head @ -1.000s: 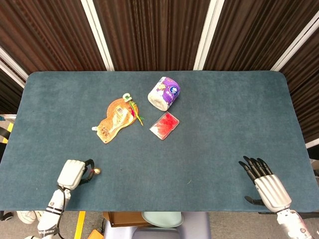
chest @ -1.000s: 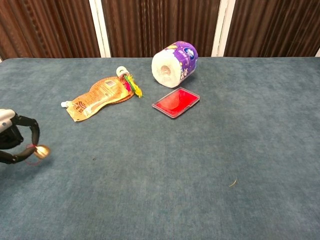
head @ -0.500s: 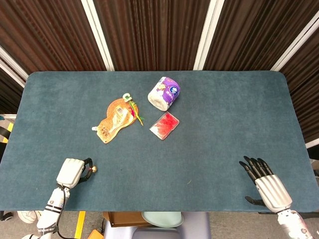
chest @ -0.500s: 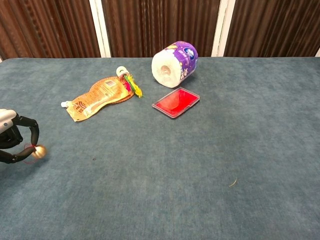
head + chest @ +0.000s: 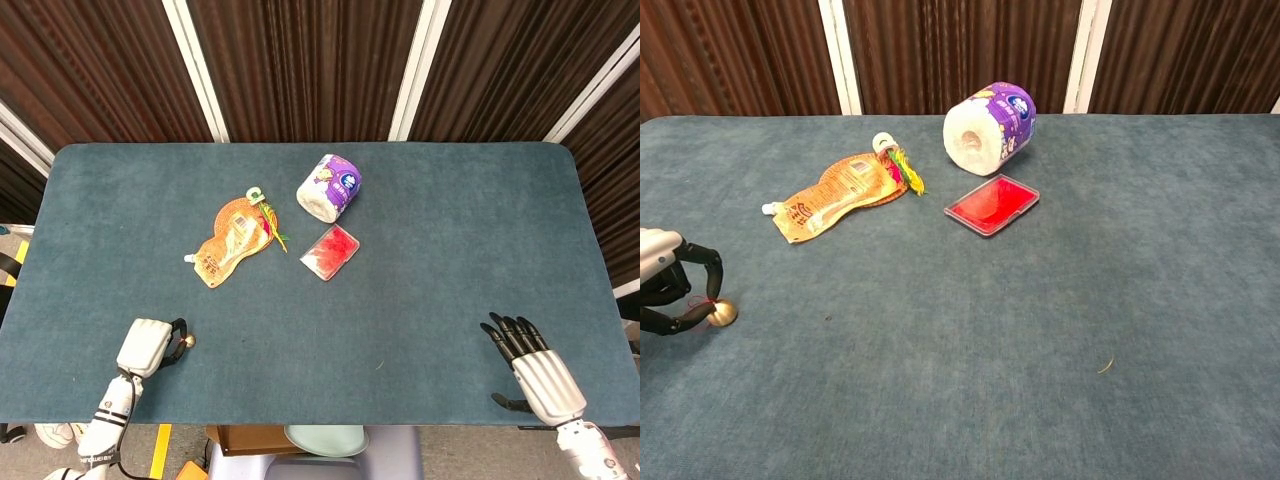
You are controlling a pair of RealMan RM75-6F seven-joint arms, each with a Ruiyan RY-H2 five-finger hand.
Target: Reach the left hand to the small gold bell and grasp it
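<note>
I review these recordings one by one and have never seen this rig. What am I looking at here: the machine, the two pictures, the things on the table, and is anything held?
The machine is a two-armed robot with mechanical hands, steered by a person. One picture looks down from its head, the other looks forward from its chest. On the blue table lie an orange pouch, a wrapped paper roll and a flat red case. The left hand, at the near left edge, pinches the small gold bell between its fingertips; whether the bell touches the table is hard to tell. The right hand hovers at the near right edge, fingers apart, holding nothing.
</note>
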